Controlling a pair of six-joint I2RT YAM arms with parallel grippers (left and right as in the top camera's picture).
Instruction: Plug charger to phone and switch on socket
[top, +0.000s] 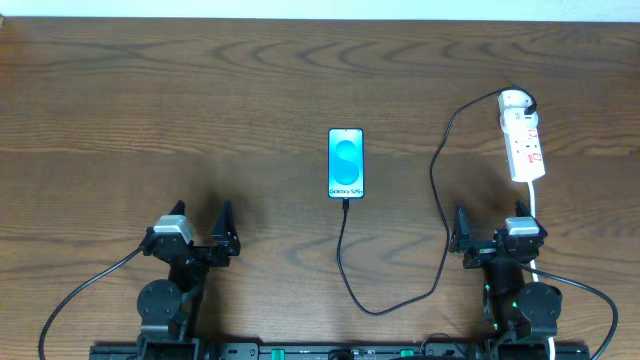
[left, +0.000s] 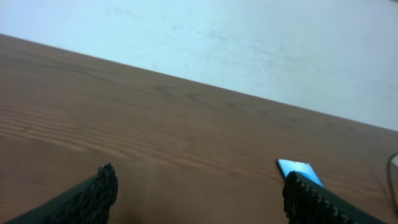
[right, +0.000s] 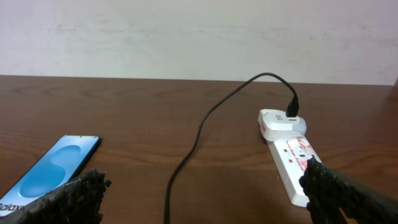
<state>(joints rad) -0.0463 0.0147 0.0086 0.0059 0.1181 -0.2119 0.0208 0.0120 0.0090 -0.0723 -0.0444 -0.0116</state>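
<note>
The phone (top: 346, 163) lies flat mid-table with its blue screen up; it also shows in the left wrist view (left: 300, 168) and the right wrist view (right: 56, 165). The black charger cable (top: 440, 180) runs from the phone's near short edge, loops toward the front, then rises to the white adapter (top: 514, 100) seated in the far end of the white socket strip (top: 525, 145). The right wrist view shows the cable (right: 199, 130), the adapter (right: 280, 119) and the strip (right: 292, 162). My left gripper (top: 203, 225) (left: 200, 186) and right gripper (top: 490, 235) (right: 204, 180) are open, empty and near the front edge.
The strip's thick white cord (top: 533, 195) runs toward the front beside my right arm. A pale wall (right: 186, 37) stands behind the table's far edge. The cable loop lies between the two arms, nearer the right one.
</note>
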